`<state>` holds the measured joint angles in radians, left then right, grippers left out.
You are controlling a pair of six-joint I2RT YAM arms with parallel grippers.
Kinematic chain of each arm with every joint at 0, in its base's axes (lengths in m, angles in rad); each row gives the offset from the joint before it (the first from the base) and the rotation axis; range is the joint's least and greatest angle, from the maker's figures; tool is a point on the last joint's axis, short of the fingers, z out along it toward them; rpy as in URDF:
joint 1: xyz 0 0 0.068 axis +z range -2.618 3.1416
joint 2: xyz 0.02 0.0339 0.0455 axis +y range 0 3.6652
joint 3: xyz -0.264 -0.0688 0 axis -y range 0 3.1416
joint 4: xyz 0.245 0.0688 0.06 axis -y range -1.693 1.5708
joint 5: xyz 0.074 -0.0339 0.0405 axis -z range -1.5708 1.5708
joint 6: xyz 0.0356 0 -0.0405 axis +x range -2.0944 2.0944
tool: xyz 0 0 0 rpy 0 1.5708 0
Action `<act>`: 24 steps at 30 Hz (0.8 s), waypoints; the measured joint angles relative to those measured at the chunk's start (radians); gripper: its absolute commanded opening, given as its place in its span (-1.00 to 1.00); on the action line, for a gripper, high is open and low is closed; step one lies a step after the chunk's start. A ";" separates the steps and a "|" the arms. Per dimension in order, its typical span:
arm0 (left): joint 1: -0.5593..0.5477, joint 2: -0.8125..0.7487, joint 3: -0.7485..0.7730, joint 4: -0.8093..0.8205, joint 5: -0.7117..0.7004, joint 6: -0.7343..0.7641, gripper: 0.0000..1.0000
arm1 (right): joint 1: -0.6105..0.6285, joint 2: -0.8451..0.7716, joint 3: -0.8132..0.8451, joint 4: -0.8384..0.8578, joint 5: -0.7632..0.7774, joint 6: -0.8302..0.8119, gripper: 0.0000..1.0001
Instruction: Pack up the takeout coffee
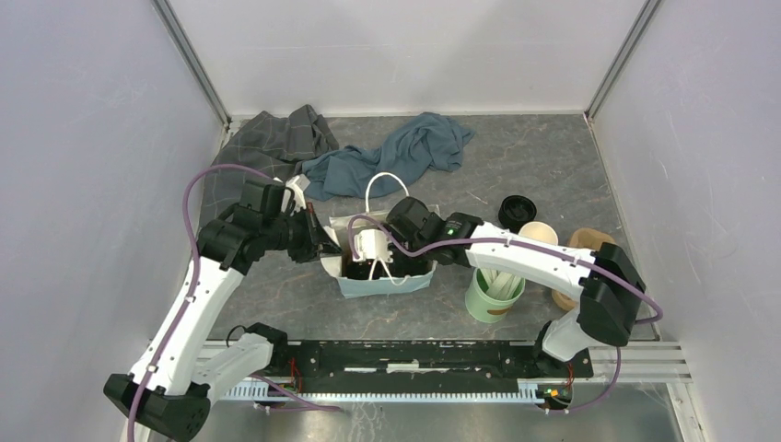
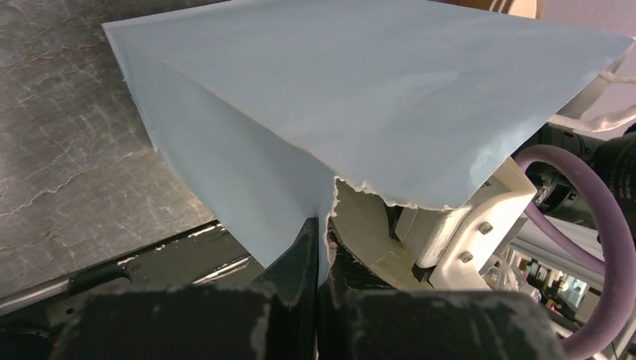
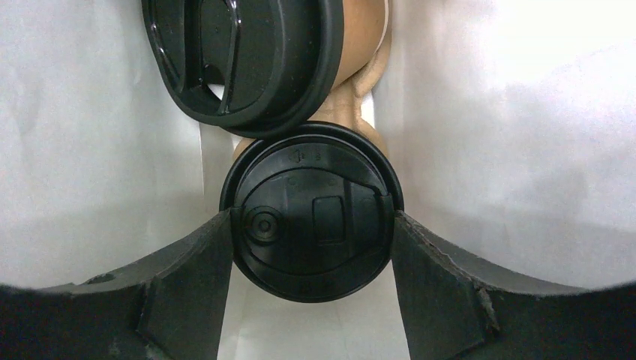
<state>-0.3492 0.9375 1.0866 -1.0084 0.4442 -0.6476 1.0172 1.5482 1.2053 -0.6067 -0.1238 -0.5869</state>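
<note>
The right pincer (image 3: 311, 234) grasps a coffee cup (image 3: 313, 214); the left pincer (image 2: 321, 236) clamps the bag (image 2: 337, 97). The right should lower straight, missing the tilted cup (image 3: 247, 60) just ahead.

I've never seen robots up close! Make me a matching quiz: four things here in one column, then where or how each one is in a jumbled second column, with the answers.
Column one
1. left claw
2. right claw
3. green cup
4. blue cloth

Column two
A. holding wooden stirrers
B. closed around a black-lidded coffee cup inside the paper bag
C. crumpled toward the table's far side
D. pinched shut on the paper bag's rim

Pairs: 1-D, 2-B, 3-A, 4-C
</note>
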 measured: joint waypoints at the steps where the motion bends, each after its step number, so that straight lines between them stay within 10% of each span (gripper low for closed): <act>1: 0.000 0.005 0.002 -0.002 -0.008 -0.006 -0.97 | 0.000 0.004 0.000 0.003 0.000 0.000 -1.00; 17: 0.000 0.059 0.044 -0.015 -0.158 -0.020 -0.96 | -0.005 0.050 -0.042 0.083 -0.023 -0.003 -0.98; 24: 0.000 0.069 0.048 -0.010 -0.154 -0.019 -0.96 | -0.014 0.056 0.012 0.036 -0.034 0.012 -0.27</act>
<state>-0.3492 1.0065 1.1343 -1.0187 0.2897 -0.6670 1.0027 1.6039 1.2175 -0.5709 -0.1577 -0.5751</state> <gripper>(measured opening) 0.026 0.751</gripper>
